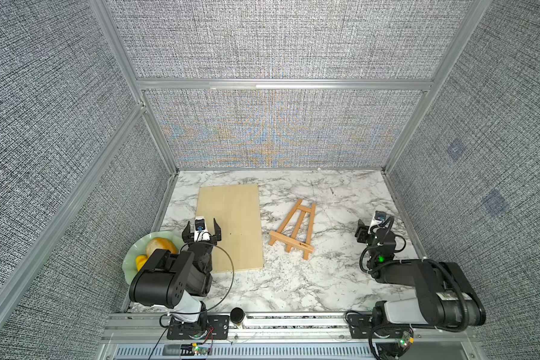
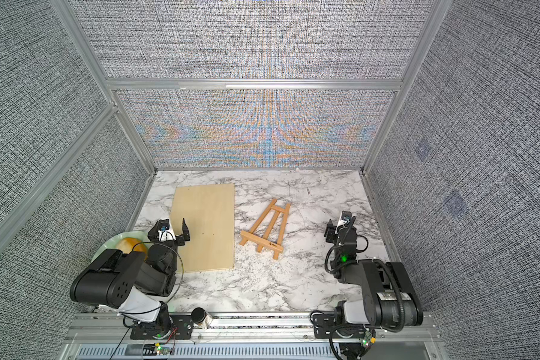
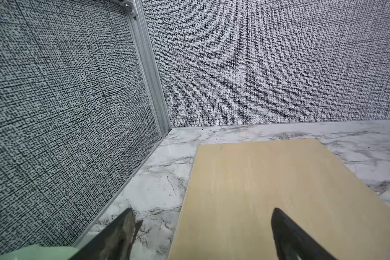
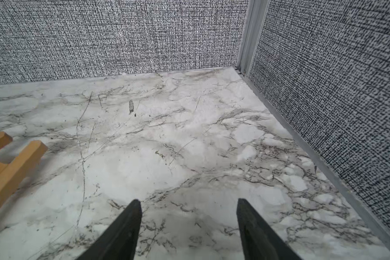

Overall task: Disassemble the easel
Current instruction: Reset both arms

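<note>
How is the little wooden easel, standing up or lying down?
Lying down. The easel lies flat on the marble table, its whole A-shape facing up.

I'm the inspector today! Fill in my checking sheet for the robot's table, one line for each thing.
Surface: marble-look table, dark scuff marks.
Job's things: easel lies whole beside the plywood board, not touching it; untouched.
Clutter: green plate with fruit by the left arm; dark-capped jar on the front rail.
Grippers: left gripper open over the board's edge; right gripper open above bare table.
Cables: black cable loops off the left arm.
Surroundings: grey woven walls, aluminium frame.
</note>
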